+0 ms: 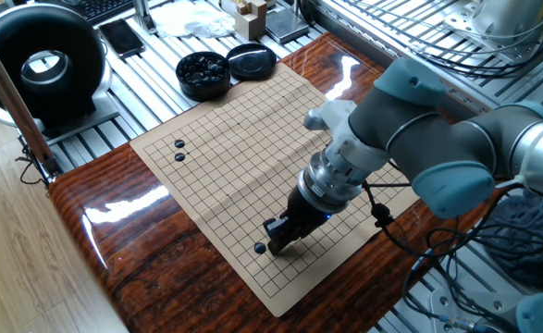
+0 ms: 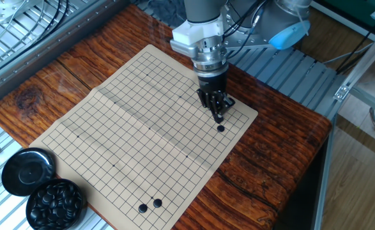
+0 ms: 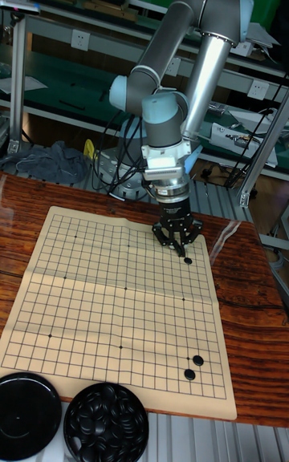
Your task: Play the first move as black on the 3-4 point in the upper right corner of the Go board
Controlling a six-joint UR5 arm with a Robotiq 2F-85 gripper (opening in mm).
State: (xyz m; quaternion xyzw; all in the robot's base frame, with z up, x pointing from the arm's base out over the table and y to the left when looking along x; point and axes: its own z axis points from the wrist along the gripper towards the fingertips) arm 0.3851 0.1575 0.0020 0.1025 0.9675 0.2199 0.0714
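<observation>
The Go board point(image 1: 225, 139) point(image 2: 123, 128) point(image 3: 104, 293) lies flat on the wooden table. One black stone point(image 1: 260, 248) point(image 2: 220, 128) point(image 3: 188, 260) rests free on a point near the board's corner by the arm. My gripper point(image 1: 273, 242) point(image 2: 218, 117) point(image 3: 179, 251) hangs just above the board, right beside that stone and apart from it. Its fingertips are shut, with nothing between them. Two more black stones point(image 1: 179, 151) point(image 2: 149, 206) point(image 3: 193, 367) sit together near another corner.
A black bowl of stones point(image 1: 203, 72) point(image 2: 55, 204) point(image 3: 105, 432) and its lid point(image 1: 251, 61) point(image 2: 27, 171) point(image 3: 28, 416) stand just off the board's edge. A black round device point(image 1: 40, 55) sits beyond the table. Metal racks border the table.
</observation>
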